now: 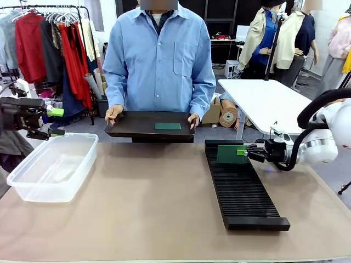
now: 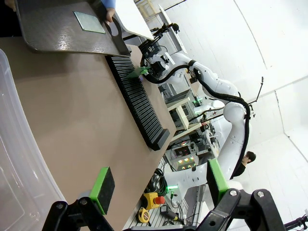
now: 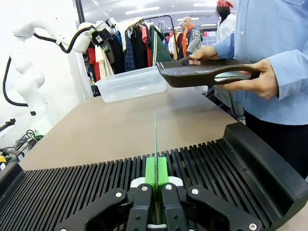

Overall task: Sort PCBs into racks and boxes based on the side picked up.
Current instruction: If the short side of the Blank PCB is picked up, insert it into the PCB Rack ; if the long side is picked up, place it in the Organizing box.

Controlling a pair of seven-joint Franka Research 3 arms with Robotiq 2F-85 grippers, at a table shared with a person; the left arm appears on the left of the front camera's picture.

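No text or labels are legible.

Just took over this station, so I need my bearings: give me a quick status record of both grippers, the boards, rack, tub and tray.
right gripper: shut on held PCB
held PCB: upright on edge at the far end of the rack, in line with the slots; seated or not, cannot tell
left gripper: open, empty, raised by the tub
tub: no board seen inside
tray: held by the person; tray PCB lies flat on it
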